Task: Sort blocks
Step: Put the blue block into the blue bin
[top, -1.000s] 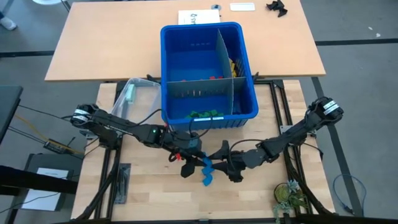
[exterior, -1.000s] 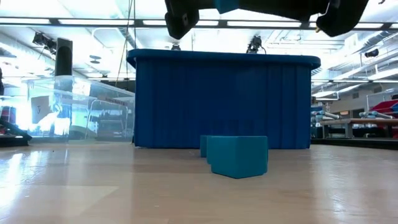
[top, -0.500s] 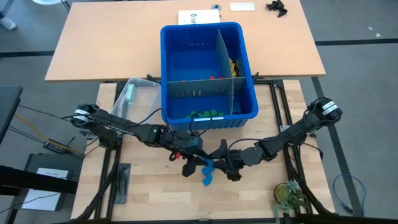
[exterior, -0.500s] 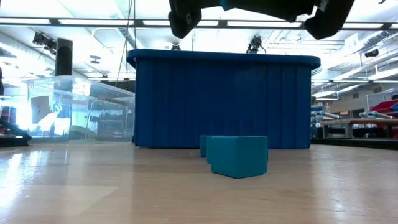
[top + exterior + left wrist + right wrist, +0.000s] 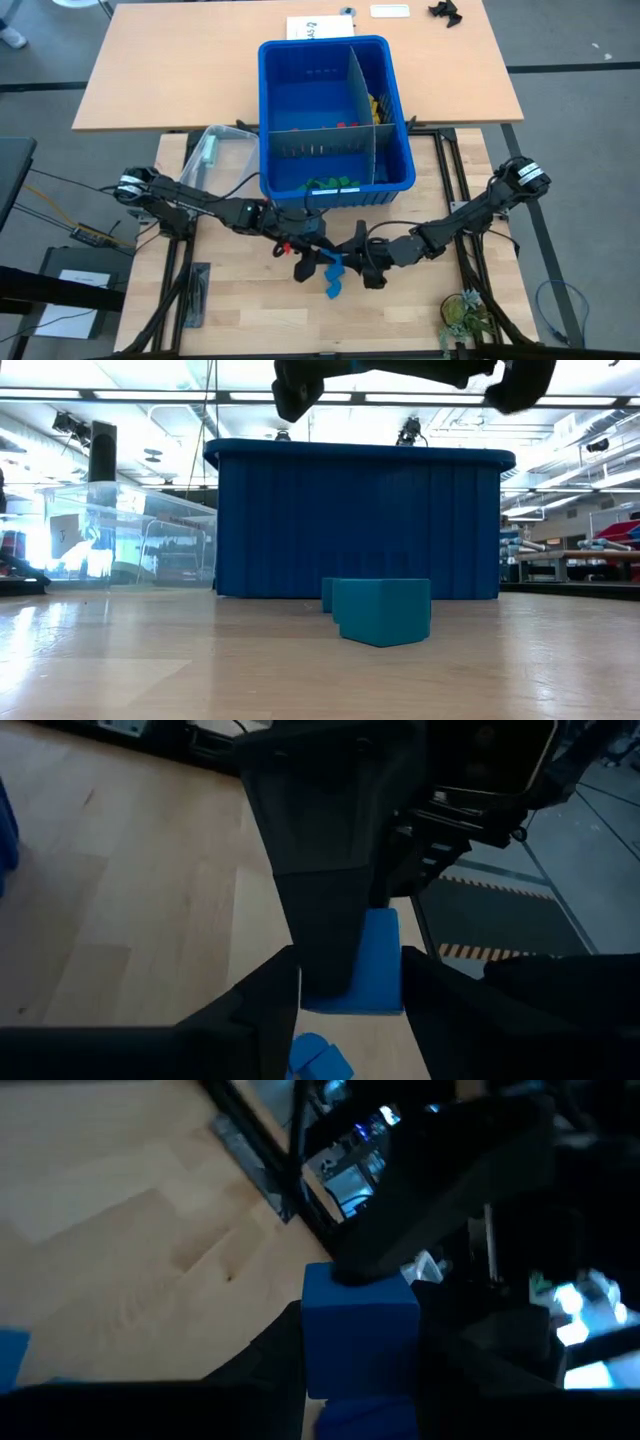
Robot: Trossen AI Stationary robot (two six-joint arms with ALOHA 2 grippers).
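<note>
Both grippers meet above the table's (image 5: 240, 300) front: our right gripper (image 5: 360, 1380) clamps 1 blue block (image 5: 360, 1330), while our left gripper (image 5: 350, 1010) also pinches it. Another blue block (image 5: 380, 610) lies below, before the blue bin (image 5: 335, 190); a clear tub (image 5: 215, 160) stands beside it.

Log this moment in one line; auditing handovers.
blue block: midair, right gripper clamped on it, left gripper alongside | loose block: on table
</note>
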